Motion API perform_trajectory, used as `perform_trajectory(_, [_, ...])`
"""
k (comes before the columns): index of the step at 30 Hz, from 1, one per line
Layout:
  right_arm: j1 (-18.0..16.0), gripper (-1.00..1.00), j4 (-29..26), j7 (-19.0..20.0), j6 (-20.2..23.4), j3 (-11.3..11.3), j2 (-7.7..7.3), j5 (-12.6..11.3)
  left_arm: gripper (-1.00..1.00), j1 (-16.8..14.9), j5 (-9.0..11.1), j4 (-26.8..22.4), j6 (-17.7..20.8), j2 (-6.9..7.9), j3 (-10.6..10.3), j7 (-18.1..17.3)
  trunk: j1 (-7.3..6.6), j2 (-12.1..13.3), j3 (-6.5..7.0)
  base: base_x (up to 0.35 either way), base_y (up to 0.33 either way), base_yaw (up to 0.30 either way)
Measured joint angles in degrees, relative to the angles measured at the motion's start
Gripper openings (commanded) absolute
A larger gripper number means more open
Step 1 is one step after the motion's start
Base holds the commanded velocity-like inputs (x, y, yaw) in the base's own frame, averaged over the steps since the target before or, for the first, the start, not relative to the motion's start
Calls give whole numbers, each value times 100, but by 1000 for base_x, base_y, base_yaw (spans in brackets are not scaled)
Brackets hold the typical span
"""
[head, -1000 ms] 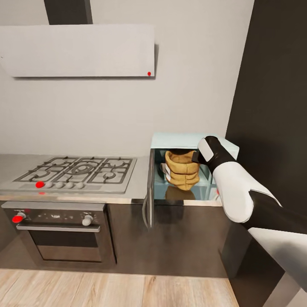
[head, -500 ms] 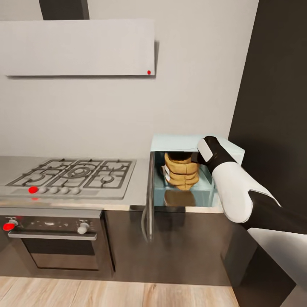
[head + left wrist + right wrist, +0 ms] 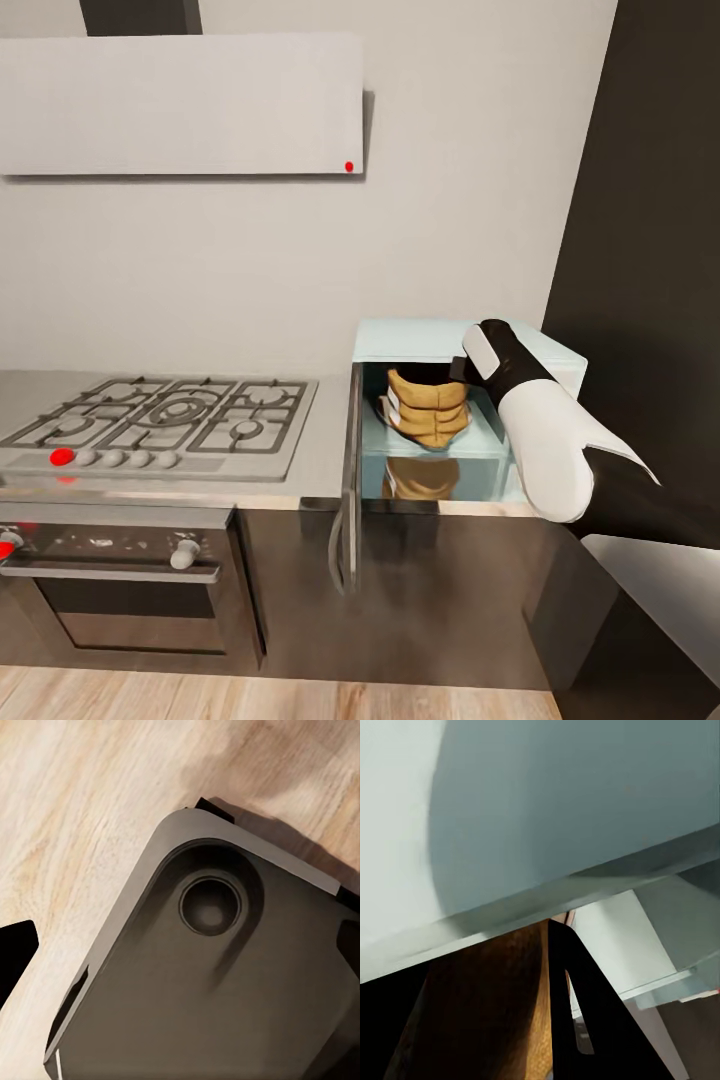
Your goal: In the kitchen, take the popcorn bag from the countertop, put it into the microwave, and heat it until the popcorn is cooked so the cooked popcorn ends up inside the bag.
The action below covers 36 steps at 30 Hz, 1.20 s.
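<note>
Surroundings: a steel gas hob with black grates sits on the countertop, left of the microwave. Below the hob is a dark oven with a bar handle and a white knob. A flat white hood hangs on the grey wall above. A tall dark cabinet stands just right of the microwave. Pale wood floor runs along the near edge.

Microwave: the door is swung open toward the near side, edge-on, at the left of the cavity. Nothing stands between the opening and the bag.

Task item: the popcorn bag is upright inside the microwave cavity, on its floor, with its reflection showing below it.

Right arm: it reaches from the near right, forearm angled up and left, the wrist at the upper right corner of the opening. The right gripper is at the bag's rolled rim. In the right wrist view a dark finger lies against the tan bag surface under the microwave's pale top edge; whether the fingers are clamped on the bag cannot be told.

Left arm: the left wrist view looks down at a grey part of the robot's own base over the wood floor; the state of that gripper cannot be told.
</note>
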Motion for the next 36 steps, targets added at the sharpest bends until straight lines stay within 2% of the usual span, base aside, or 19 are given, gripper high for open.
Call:
perform_trajectory(7, [0, -100, 0, 9, 7, -1, -9, -4, 100, 0, 0, 0, 0, 0, 0, -1, 0, 0, 0, 0, 0, 0])
perform_trajectory(8, [0, 100, 0, 9, 7, -1, -9, -4, 100, 0, 0, 0, 0, 0, 0, -1, 0, 0, 0, 0, 0, 0])
perform_trajectory(13, [0, 100, 1, 8, 23, 2, -3, 10, 100, 0, -9, 0, -3, 0, -2, -4, 1, 0, 0, -44, 0, 0])
perform_trajectory(21, [0, 100, -49, 25, 21, -18, -8, -19, 100, 0, -38, 0, -8, -17, -8, -4, 3, 0, 0, -289, 0, 0])
perform_trajectory(22, [0, 100, -248, 63, 21, -17, -9, -31, 100, 0, -39, 0, -9, -18, -8, 0, 3, 0, 0, -263, 0, 0])
perform_trajectory(25, [0, 100, -1395, 209, 78, 6, 37, -51, 100, 0, -50, 0, -9, -18, -8, -3, 2, 0, 1, -242, 0, 0])
perform_trajectory(27, [2, 100, -1683, 233, 300, 6, 46, -60, 100, 0, -53, 0, -8, -18, -8, -4, 2, 0, 0, -219, 0, 0])
perform_trajectory(30, [2, 100, -1767, 244, 434, 1, 44, -65, 100, 0, -53, 0, -8, -18, -8, -1, 1, 0, 0, -122, 0, 0])
perform_trajectory(32, [5, 100, -1741, 248, 679, 4, 50, -79, 100, 0, -54, 0, -8, -18, -8, -2, 1, 0, 0, -32, 0, 0])
perform_trajectory(33, [32, 100, -1729, 254, 938, 7, 54, -83, 100, 0, -53, 0, -8, -18, -8, 0, 0, 1, 0, -11, 0, 0])
perform_trajectory(35, [356, 100, -1720, 368, 1308, 5, 57, -98, 100, 0, -53, -1, -8, -17, -13, 3, 1, 1, -2, -5, 0, 0])
perform_trajectory(36, [557, 100, -1721, 465, 1323, 7, 58, -97, 100, 0, -53, -1, -8, -17, -14, 3, 1, 1, -2, -2, 0, 0])
